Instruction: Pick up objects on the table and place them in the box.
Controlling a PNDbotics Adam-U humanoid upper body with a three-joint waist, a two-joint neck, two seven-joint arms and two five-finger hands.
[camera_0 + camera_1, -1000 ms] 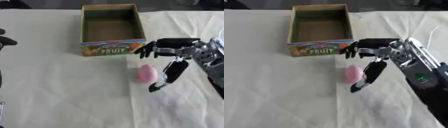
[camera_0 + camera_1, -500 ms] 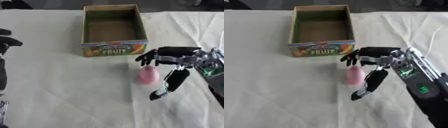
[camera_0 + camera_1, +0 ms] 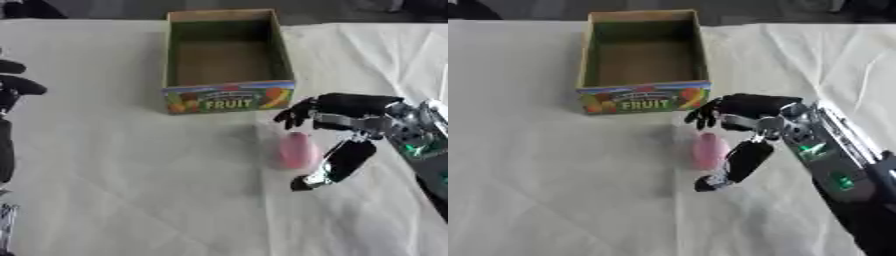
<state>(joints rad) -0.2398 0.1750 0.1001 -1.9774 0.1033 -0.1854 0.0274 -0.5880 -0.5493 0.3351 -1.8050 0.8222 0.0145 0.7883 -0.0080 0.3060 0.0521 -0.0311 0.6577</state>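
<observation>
So, right hand was hovering over the small pink rounded object, black fingers curled down above its top end, thumb stretched out along its right side and just beside it. Couldn't tell whether anything actually touched the pink object. Nothing was gripped: the hand was open, cupped around the pink object from above and from the right, object still lying on the white cloth-covered table.

The open cardboard box with a colourful "FRUIT" label on its front wall sat just beyond the fingertips, up and to the left of the hand. Box looked empty inside; its front wall was near the pink object but apart from it. The pink object lay between the box front and the thumb tip, closer to the hand than to the box.

The silver-and-black right forearm ran in from the lower right, small green lights showing on it.

Left hand showed at the far left edge of the left eye view, well away from box and object, dark fingers relaxed and holding nothing.
</observation>
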